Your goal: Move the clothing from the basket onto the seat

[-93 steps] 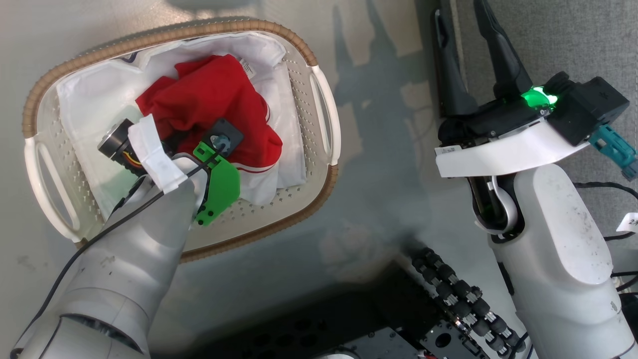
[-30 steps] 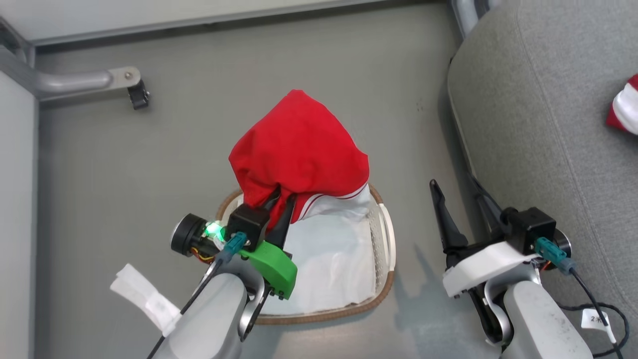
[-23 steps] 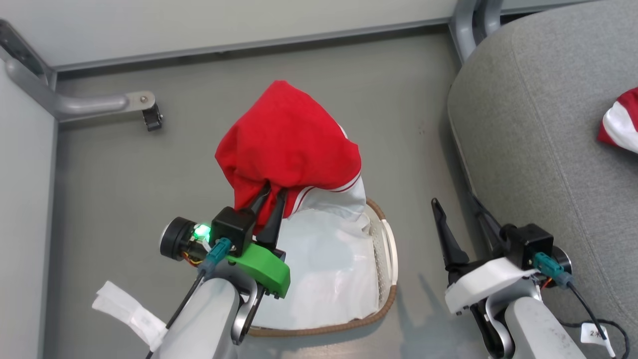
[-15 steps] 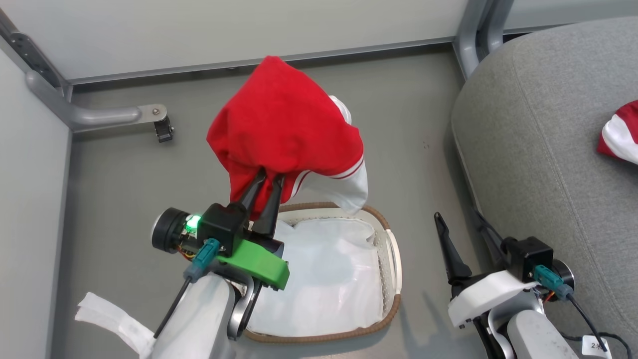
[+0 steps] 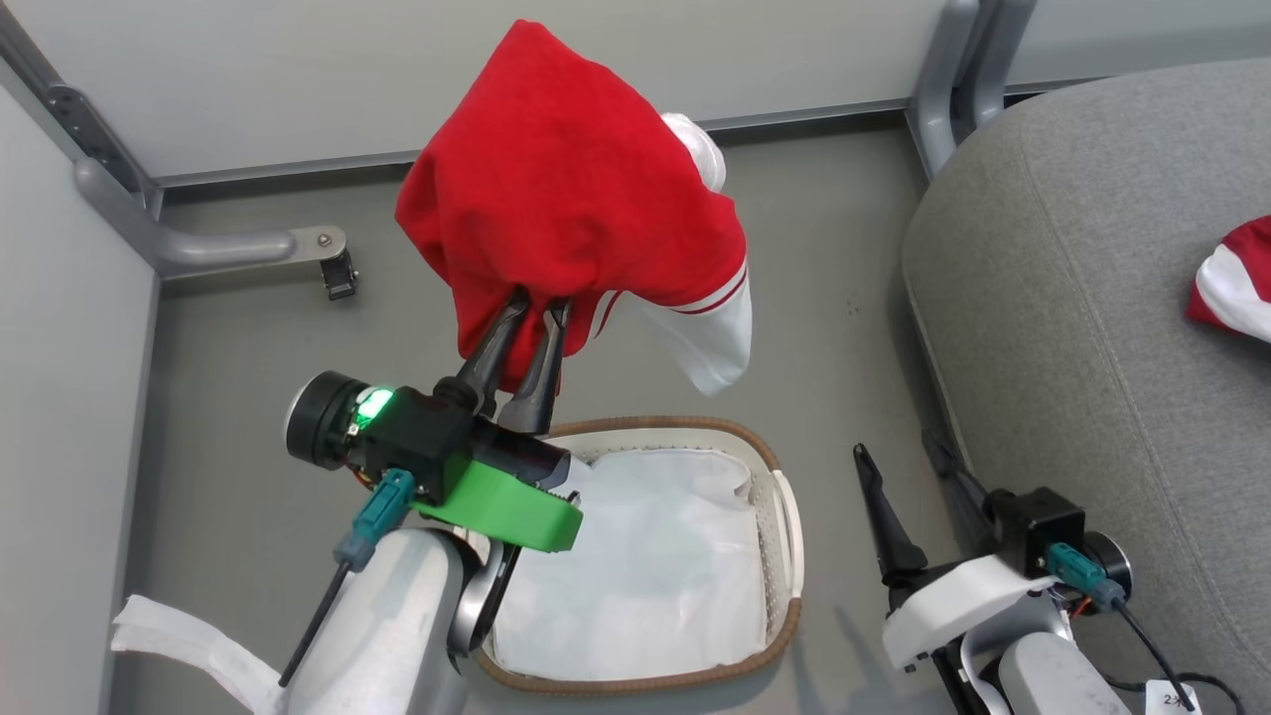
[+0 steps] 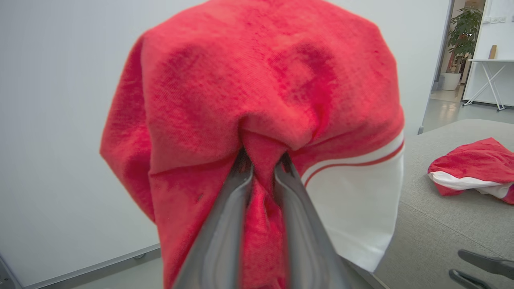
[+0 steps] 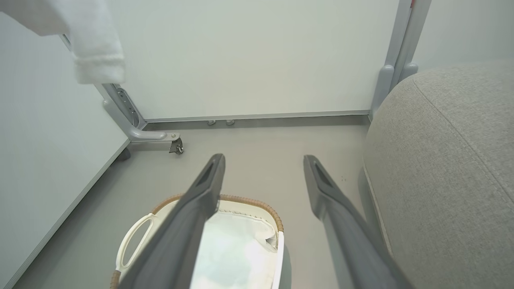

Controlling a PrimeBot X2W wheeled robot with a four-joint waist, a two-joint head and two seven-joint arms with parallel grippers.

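Note:
A bright red garment (image 5: 566, 169) with a white striped hem hangs in the air above the floor, bunched over my left gripper (image 5: 536, 303), which is shut on a fold of it (image 6: 263, 160). Below and nearer me stands the white basket (image 5: 655, 425) with its brown rim; a plain white cloth (image 5: 645, 566) lies inside. The grey seat (image 5: 1072, 328) is on the right, and a second red and white garment (image 5: 1231, 278) lies on it. Between basket and seat, my right gripper (image 5: 896, 452) is open and empty, fingers spread (image 7: 264, 160).
A pale partition wall runs along the back and the left side. Its grey metal foot with a caster (image 5: 258, 243) reaches onto the floor at the left, and a grey post (image 5: 943, 79) stands by the seat's far corner. Bare grey floor lies between basket and wall.
My left gripper has lifted the red garment out of the basket and well above it. The head view has shifted, showing more of the back wall. The right gripper stays open.

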